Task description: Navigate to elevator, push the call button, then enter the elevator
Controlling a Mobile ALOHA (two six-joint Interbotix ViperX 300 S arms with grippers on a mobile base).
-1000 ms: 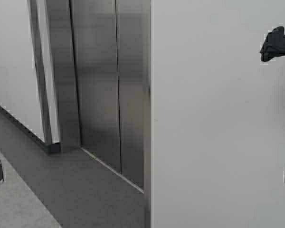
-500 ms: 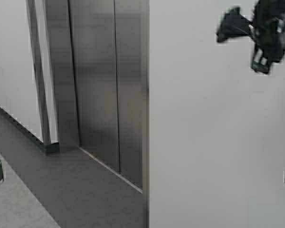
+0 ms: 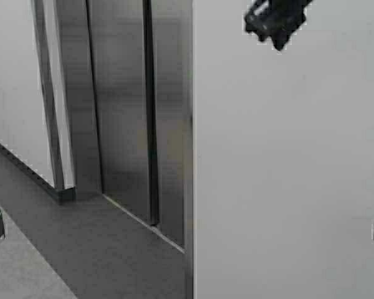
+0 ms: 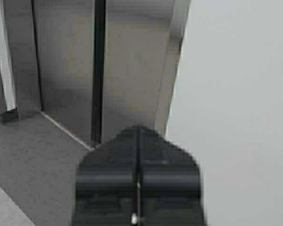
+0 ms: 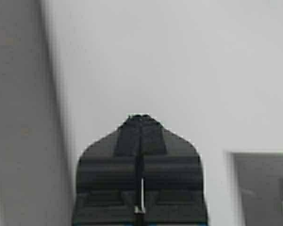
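On the left of the high view runs a dark grey floor strip (image 3: 81, 249) along the foot of a white wall, with a paler speckled floor patch at the lower left corner. Next comes the elevator (image 3: 121, 112): tall brushed stainless-steel double doors in a steel frame, set back into the wall. A narrow dark vertical gap shows at the centre seam between the two door leaves, running from top to threshold. To the right of the doors stands a broad plain white wall face (image 3: 280, 174) that fills the right half of the view.

The left gripper (image 4: 138, 129) appears in its own wrist view, low and pointed toward the door seam and the steel frame edge; its two black fingers are pressed together with only a thin line between them, and they hold nothing and touch nothing.

The right gripper (image 3: 271, 25) is raised high against the white wall near the top of the high view, right of the elevator frame. In the right wrist view the right gripper's black fingers (image 5: 153, 141) are likewise closed flat against each other, empty, with the white wall just ahead. The call button (image 5: 266, 188), a small upright rectangular grey metal wall plate, sits just beside the closed fingers, apart from them, partly cut off at the frame edge.
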